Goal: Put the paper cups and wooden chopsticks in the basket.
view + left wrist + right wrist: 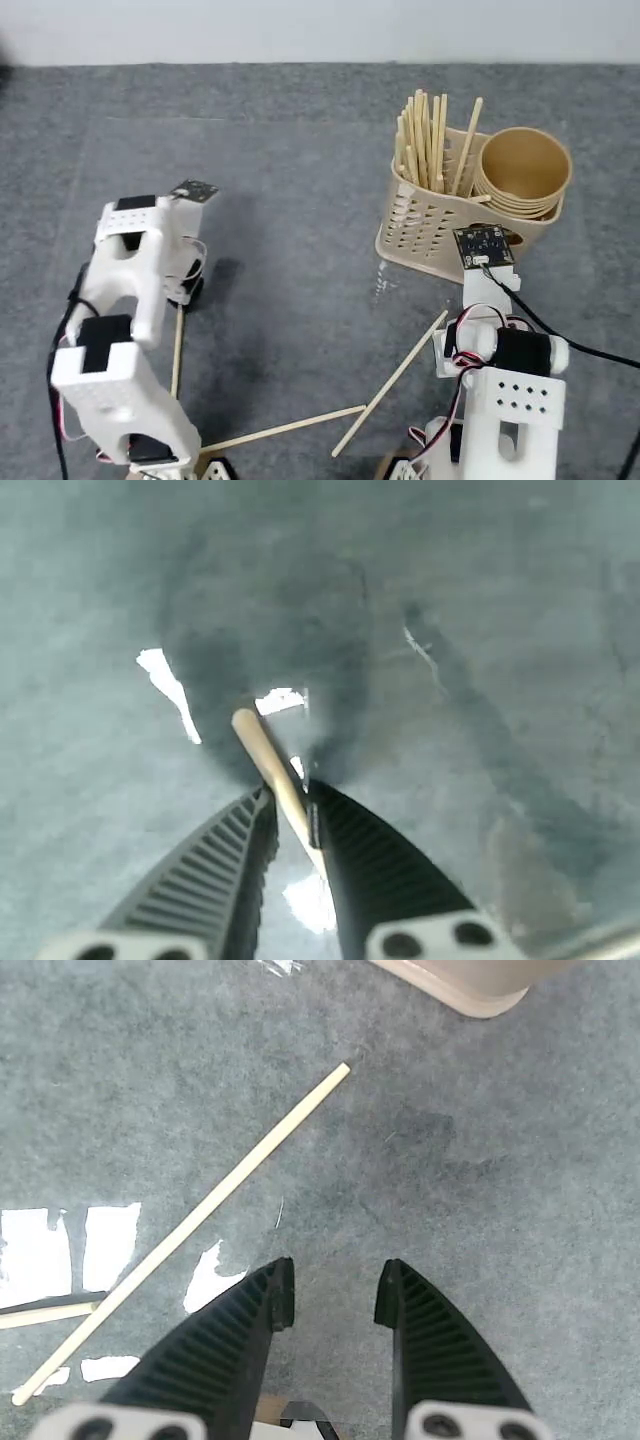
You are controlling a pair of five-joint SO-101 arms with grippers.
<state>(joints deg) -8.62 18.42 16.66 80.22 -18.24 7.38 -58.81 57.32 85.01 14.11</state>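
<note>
In the high view, the basket (430, 240) sits at about 2 o'clock on the table. Standing chopsticks (425, 140) fill its 9 o'clock side and nested paper cups (525, 170) its 3 o'clock side. At 6 o'clock lie the long chopstick (390, 385), slanting up toward the basket, and the flat chopstick (285, 428), its end just beside the first. At 8 o'clock the left arm (130, 300) stands over the held chopstick (177, 350), which trails toward 6 o'clock.

In the left wrist view, the left gripper (290, 802) is clamped on the held chopstick (260, 748) close to one tip, low over the grey mat. The stick is likely light, stiff and smooth, so a hold this near the end may let it swivel or slide. A grip nearer the middle would carry steadier.

In the right wrist view, the right gripper (332, 1295) hangs with its jaws apart and nothing between them. The long chopstick (190, 1225) lies just beside it, and a corner of the basket (470, 995) shows beyond
</note>
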